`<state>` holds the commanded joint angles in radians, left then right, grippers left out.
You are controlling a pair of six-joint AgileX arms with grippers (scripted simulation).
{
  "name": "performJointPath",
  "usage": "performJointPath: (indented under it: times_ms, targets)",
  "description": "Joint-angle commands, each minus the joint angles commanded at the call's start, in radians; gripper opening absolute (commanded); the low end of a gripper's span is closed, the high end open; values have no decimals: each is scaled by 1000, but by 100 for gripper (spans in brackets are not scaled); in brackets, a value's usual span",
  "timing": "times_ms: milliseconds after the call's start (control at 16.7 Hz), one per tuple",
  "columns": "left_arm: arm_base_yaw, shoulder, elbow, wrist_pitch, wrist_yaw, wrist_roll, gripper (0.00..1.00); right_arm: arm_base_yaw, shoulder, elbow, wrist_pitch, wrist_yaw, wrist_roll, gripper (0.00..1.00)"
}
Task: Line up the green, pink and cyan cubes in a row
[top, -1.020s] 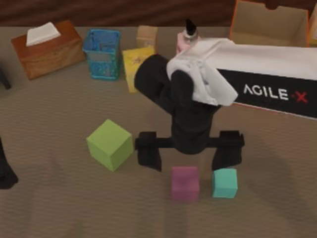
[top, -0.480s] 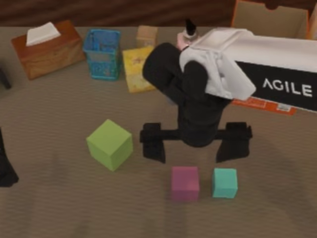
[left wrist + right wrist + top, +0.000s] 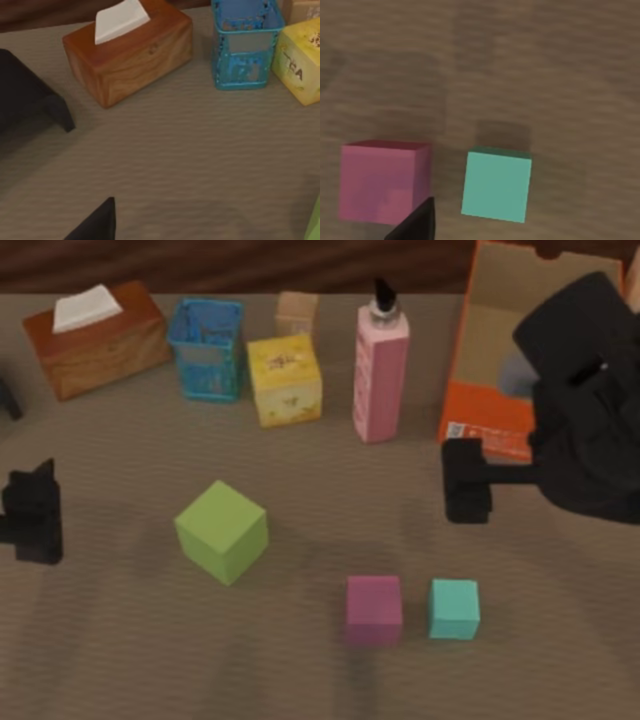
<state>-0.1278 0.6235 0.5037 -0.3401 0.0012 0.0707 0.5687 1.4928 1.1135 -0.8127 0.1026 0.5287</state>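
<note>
The green cube [image 3: 222,530] sits left of centre, and a sliver of it [image 3: 315,225] shows in the left wrist view. The pink cube [image 3: 374,608] and the cyan cube [image 3: 454,608] sit side by side near the front with a small gap between them, both also in the right wrist view: pink cube [image 3: 380,180], cyan cube [image 3: 496,186]. My right gripper [image 3: 575,490] hangs open at the right, behind the cyan cube, holding nothing; one of its fingertips [image 3: 417,225] shows. My left gripper [image 3: 10,522] is open at the left edge, well left of the green cube.
Along the back stand a wooden tissue box [image 3: 95,335], a blue patterned container [image 3: 207,348], a yellow tea box [image 3: 285,380], a small tan box [image 3: 297,312], a tall pink bottle [image 3: 381,370] and an orange carton [image 3: 505,360].
My right arm has pulled away from above the pink and cyan cubes to the right, uncovering the bottle and carton. My left gripper has come in at the left edge. The cubes have not moved.
</note>
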Motion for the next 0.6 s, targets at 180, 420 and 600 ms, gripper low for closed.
performJointPath:
  times_ms: [180,420,600]
  targets:
    - [-64,322,216,-155,0,31,100,-109,-264,-238,121,13,-119,100]
    - [-150,717,498,-361,2,71,100,-256,-639,-558,299,8,-272,100]
    - [-209,969,692,-498,3,99,100,-359,-922,-771,444,-13,-372,100]
